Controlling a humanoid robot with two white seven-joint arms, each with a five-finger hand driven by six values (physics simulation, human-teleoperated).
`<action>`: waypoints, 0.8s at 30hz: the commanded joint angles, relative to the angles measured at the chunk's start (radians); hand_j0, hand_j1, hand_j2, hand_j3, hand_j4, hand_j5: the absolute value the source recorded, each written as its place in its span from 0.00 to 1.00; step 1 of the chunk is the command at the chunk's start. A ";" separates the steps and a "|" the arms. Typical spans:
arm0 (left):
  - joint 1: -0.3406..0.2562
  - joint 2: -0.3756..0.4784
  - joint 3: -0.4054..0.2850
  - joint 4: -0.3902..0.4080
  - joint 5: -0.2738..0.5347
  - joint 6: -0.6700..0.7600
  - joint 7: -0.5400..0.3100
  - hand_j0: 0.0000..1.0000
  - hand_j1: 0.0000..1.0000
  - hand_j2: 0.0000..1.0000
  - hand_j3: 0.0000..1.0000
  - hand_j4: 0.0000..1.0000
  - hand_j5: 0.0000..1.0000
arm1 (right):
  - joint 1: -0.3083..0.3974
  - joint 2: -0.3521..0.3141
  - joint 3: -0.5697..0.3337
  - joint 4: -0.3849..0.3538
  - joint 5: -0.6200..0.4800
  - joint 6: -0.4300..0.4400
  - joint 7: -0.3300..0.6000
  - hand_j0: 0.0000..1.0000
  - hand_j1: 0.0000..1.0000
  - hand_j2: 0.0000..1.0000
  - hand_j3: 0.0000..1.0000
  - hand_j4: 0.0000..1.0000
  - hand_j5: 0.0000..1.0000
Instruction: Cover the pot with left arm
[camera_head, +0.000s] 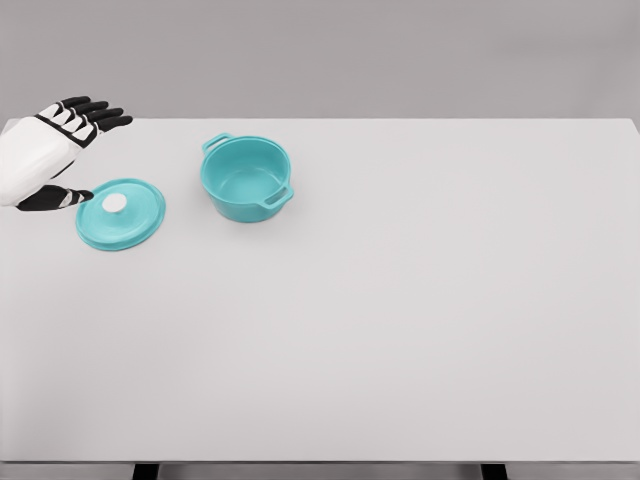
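A teal pot (246, 178) with two side handles stands uncovered on the white table, left of centre toward the back. Its teal lid (121, 214) with a white knob (115, 203) lies flat on the table to the pot's left, apart from it. My left hand (82, 150) hovers at the far left, just left of and above the lid. Its black fingers (98, 110) are spread and its thumb (60, 198) reaches toward the lid's left rim, holding nothing. The right arm is out of view.
The white table (420, 300) spans the whole view, with its front edge at the bottom and a grey wall behind.
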 joint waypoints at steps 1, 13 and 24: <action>0.000 0.001 0.001 0.000 0.007 0.001 0.000 1.00 1.00 1.00 1.00 1.00 1.00 | 0.000 0.000 0.000 0.001 0.000 0.000 0.000 1.00 1.00 1.00 1.00 1.00 1.00; -0.051 0.013 -0.006 0.018 0.022 0.001 -0.240 1.00 1.00 1.00 1.00 1.00 1.00 | 0.000 0.000 0.000 -0.001 0.000 0.000 0.000 1.00 1.00 1.00 1.00 1.00 1.00; -0.117 0.053 -0.068 0.112 0.177 0.001 -0.418 1.00 1.00 1.00 1.00 1.00 1.00 | 0.000 0.000 0.000 0.001 0.000 0.000 0.000 1.00 1.00 1.00 1.00 1.00 1.00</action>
